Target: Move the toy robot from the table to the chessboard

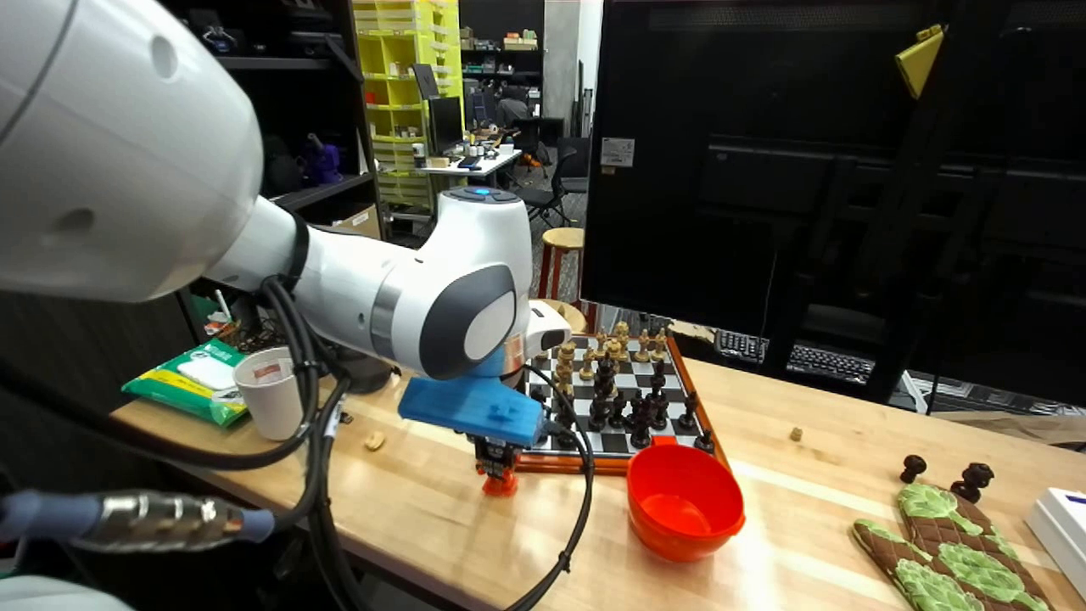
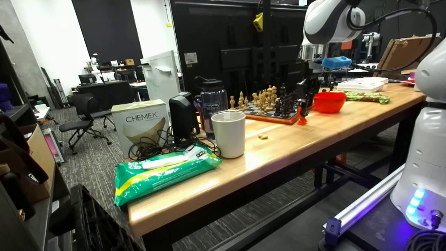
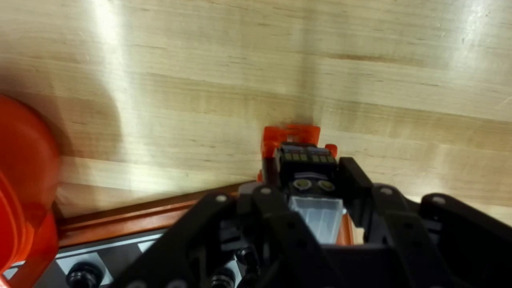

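The toy robot (image 3: pixel 306 182) has a dark body, a clear panel and red feet. Its red feet show in both exterior views (image 1: pixel 499 484) (image 2: pixel 302 120). My gripper (image 3: pixel 309 166) points down with a black finger against each side of the toy robot's body; it also shows in an exterior view (image 2: pixel 307 92). The toy robot is upright, just outside the chessboard's frame near a corner. I cannot tell whether its feet touch the table (image 1: pixel 424 501). The chessboard (image 1: pixel 585 464) has a reddish-brown frame and many dark and pale pieces; its frame also shows in the wrist view (image 3: pixel 132 224).
A red bowl (image 1: pixel 683 509) stands against the chessboard's near corner. A white mug (image 2: pixel 228 136), a green packet (image 2: pixel 167 174), a bottle (image 2: pixel 213 101) and a box (image 2: pixel 143 129) stand at one end. An oven mitt (image 1: pixel 959 552) and loose pieces (image 1: pixel 914 468) lie at the other.
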Robot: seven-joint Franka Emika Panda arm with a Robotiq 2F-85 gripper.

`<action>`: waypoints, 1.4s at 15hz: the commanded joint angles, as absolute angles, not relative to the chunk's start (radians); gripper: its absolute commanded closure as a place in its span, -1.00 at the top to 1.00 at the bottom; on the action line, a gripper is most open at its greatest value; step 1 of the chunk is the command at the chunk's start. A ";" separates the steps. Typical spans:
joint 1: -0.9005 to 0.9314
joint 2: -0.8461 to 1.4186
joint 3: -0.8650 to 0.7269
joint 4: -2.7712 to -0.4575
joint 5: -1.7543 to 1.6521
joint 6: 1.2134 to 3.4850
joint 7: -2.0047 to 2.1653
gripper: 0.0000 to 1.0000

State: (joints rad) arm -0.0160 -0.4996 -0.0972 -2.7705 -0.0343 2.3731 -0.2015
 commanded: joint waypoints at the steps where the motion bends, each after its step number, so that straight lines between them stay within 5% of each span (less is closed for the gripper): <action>1: -0.037 -0.575 -0.114 -2.780 -0.038 2.356 -0.217 -0.69; 21: -0.127 -0.409 -0.155 -2.432 -0.205 2.267 -0.275 -0.69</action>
State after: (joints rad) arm -0.1304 -0.4586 -0.1588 -2.4829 -0.1623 2.2656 -0.2341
